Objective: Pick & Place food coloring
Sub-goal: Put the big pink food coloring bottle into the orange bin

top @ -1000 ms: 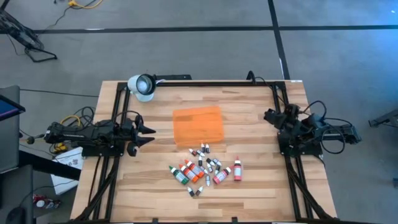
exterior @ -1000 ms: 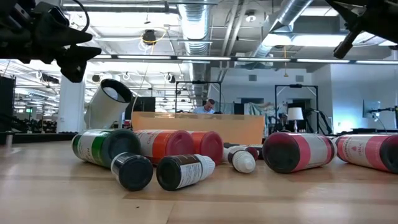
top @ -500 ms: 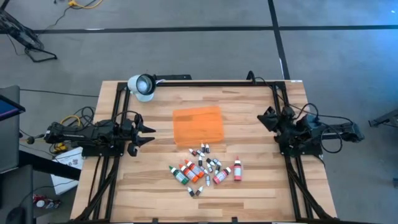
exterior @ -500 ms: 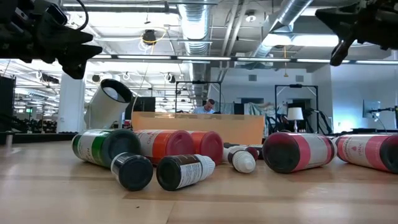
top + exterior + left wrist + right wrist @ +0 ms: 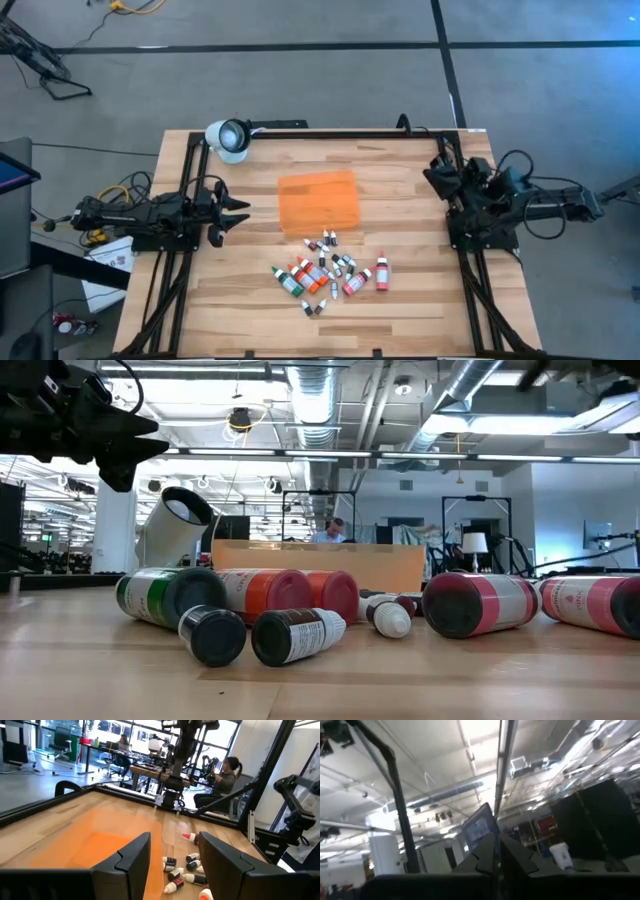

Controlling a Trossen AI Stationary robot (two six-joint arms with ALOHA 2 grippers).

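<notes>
Even, bright overhead light falls on the wooden surface [image 5: 400, 300], throwing only short, soft shadows under the bottles [image 5: 325, 270]. At table height the nearest bottles are sharp while the room behind goes soft, and the ceiling lights [image 5: 455, 422] glare white. The right wrist view is smeared with motion blur, its ceiling strips [image 5: 502, 750] blown out. Windows [image 5: 145, 727] wash out the left wrist view's background.

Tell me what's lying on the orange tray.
Nothing shows on the orange tray; its top is bare from above. The little bottles lie on the table beside it. Its underside is hidden.
</notes>
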